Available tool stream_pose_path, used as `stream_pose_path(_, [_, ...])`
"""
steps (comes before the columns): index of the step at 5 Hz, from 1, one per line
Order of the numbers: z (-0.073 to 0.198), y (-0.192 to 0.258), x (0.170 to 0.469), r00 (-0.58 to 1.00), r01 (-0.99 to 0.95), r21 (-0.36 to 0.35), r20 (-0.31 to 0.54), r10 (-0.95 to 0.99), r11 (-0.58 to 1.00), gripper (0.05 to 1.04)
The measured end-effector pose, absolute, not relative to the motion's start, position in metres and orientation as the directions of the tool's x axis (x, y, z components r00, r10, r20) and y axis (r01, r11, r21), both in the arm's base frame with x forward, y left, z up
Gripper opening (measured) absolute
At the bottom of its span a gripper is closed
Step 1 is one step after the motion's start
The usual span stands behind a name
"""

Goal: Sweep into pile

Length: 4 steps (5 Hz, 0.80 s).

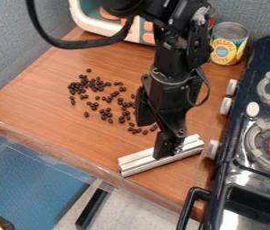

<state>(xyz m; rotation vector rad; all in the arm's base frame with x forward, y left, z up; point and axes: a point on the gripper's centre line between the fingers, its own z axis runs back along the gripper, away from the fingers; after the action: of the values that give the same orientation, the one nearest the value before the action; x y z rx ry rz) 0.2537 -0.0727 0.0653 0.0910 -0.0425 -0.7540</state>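
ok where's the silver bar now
In the camera view, the silver bar is low, slightly right of centre, at the tool, below the dark beans and left of the stove.

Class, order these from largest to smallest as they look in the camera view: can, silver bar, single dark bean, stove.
1. Stove
2. Silver bar and can, too close to rank: the bar is longer, the can thicker
3. Single dark bean
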Motion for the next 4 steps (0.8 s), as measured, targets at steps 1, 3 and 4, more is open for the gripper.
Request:
stream_pose_path(1, [0.057, -0.072, 0.252, 0.73, 0.682, 0.086, -0.02, -0.683, 0.726, 1.0])
stream_pose_path(3, [0.041, -0.076, 0.255, 0.719, 0.694, 0.083, -0.047, -0.693, 0.715, 1.0])
stream_pose_path(4, [0.037, -0.078, 0.261, 0.714, 0.7, 0.087, -0.05, -0.698, 0.709, 1.0])
